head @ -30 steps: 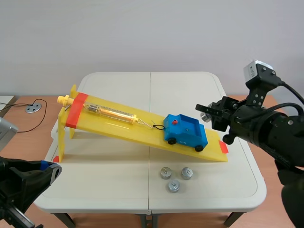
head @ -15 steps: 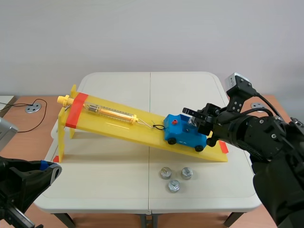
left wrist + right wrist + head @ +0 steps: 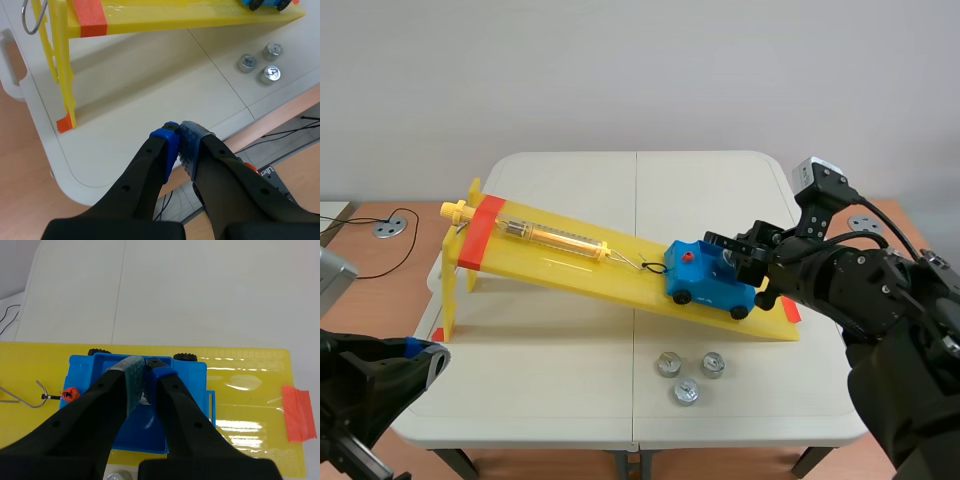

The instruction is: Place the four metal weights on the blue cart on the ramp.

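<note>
**Weight over the cart:** Your right gripper [image 3: 144, 367] hangs over the bed of the blue cart [image 3: 87, 377]. Its fingers are nearly together and clamped on 1 metal weight [image 3: 145, 398] — only a silver sliver shows between the pads. The cart sits near the low end of the yellow ramp [image 3: 610, 275], tethered uphill by a hook [image 3: 648, 266] to the spring scale [image 3: 555, 238]. The 3 other weights [image 3: 668, 364] lie clustered near the front edge of the table [image 3: 570, 380], below the ramp's low end. Your left gripper [image 3: 179, 131] is closed on nothing, off the table's front left corner.

The risks lie in the release. Let go too high and the weight may bounce over the cart's low wall. Press down or sideways and the wheels could roll and the hook slip — the cart would then run off the ramp's low end. Opening wide may also snag a wall.
</note>
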Robot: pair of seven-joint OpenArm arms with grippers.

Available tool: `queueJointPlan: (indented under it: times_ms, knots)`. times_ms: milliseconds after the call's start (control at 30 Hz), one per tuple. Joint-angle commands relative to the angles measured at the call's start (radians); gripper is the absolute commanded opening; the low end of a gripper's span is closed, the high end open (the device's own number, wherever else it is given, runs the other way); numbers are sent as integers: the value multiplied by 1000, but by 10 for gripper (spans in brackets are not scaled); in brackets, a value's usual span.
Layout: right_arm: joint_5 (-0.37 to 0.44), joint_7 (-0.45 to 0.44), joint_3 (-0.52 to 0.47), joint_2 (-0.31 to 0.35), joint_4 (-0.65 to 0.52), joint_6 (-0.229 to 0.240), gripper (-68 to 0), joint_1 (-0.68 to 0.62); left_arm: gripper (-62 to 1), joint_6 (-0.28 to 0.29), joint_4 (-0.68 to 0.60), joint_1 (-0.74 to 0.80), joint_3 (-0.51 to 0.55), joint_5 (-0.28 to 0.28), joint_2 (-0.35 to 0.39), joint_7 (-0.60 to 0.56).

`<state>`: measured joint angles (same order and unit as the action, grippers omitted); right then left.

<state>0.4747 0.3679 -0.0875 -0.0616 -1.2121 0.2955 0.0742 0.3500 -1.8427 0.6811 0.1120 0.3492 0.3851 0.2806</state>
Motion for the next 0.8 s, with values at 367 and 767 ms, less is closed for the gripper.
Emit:
queueJointPlan:
  times_ms: [367,767]
  knots:
    - [57,-105,-21,-5,-136,177,-476,108,-577,20,-66,-19,12,74,-8,-96]
    - [121,-39,-39,190,-509,234,-468,-168,-577,20,-66,-20,12,74,-8,-96]
